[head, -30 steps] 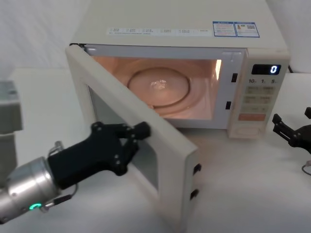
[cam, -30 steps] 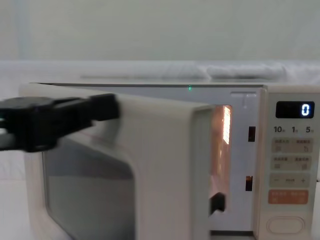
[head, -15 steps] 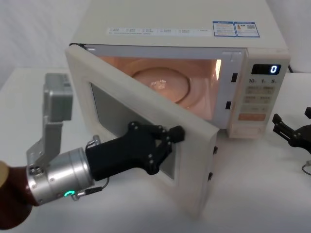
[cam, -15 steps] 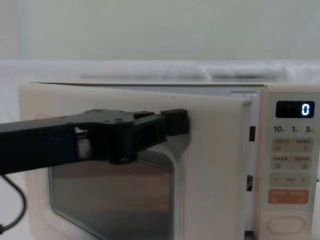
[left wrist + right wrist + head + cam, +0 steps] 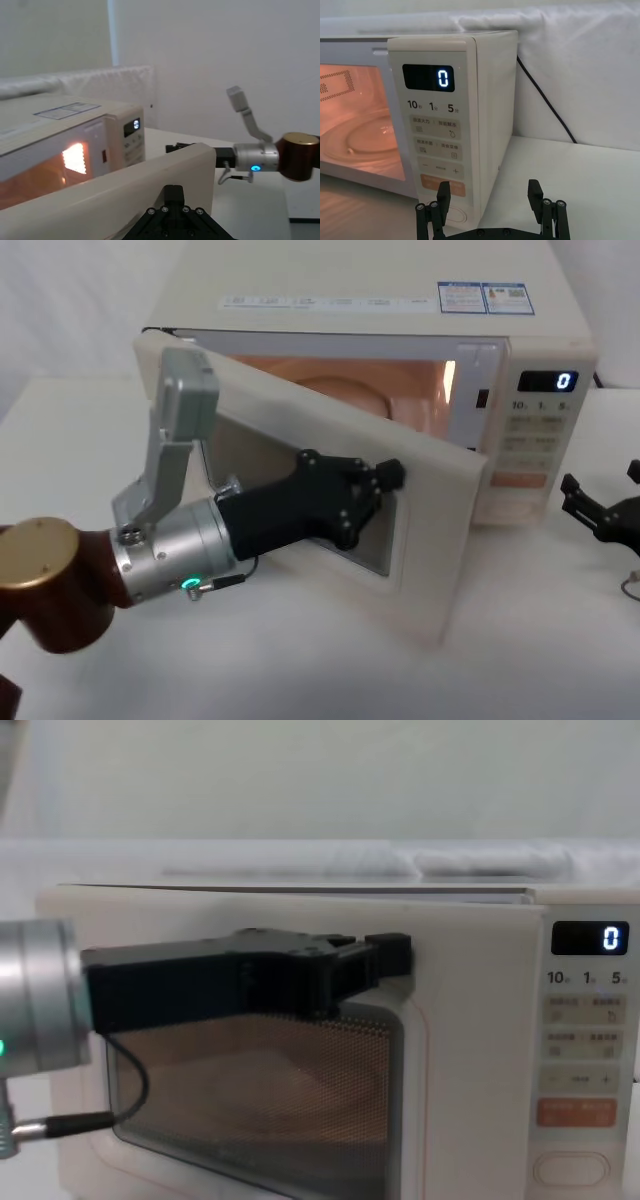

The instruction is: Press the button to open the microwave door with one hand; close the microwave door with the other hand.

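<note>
- The cream-white microwave door point(image 5: 440, 530) with its dark glass window stands partly ajar, the lit cavity showing behind it.
- The black left gripper point(image 5: 385, 480) presses against the door's outer face; whether its fingers are spread, I cannot tell.
- The black right gripper point(image 5: 490, 196), fingers spread and empty, hovers right of the microwave, near the wide cream pill-shaped button point(image 5: 456, 215).

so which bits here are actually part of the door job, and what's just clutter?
In the job:
- microwave door, partly open
- left gripper, against the door's outer face
- button, low on the keypad
- right gripper, open, hovering beside the keypad

Not in the job:
- display reading 0
- orange key
- black power cable
</note>
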{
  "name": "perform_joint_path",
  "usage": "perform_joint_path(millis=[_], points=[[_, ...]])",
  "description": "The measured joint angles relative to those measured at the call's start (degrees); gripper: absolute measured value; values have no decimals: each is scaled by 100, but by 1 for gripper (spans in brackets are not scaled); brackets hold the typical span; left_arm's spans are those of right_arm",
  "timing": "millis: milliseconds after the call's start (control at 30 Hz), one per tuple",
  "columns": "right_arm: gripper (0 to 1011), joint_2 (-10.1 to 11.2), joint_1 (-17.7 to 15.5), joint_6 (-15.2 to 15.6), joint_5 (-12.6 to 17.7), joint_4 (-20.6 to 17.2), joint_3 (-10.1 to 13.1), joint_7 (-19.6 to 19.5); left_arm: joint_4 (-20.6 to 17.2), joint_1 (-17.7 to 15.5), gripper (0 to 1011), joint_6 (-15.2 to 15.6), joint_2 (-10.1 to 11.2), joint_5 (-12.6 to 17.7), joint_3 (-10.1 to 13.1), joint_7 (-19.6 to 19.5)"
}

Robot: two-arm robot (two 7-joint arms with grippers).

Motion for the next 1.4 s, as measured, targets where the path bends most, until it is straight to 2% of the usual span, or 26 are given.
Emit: perform_joint_path(millis=[200,533,1033,1400], points=[[1002,0,0,0,0,0,0,0,308,-335,0,37,-127,69,176,223],[1002,0,0,0,0,0,0,0,656,-569,0,-39,-353,246,382,756],[1002,0,0,0,0,0,0,0,1016,-759,0,-199,-766,428,590,977],[1002,0,0,1,0,0,0,0,1467,-1077,0,-345,-1204,690,715,1088]])
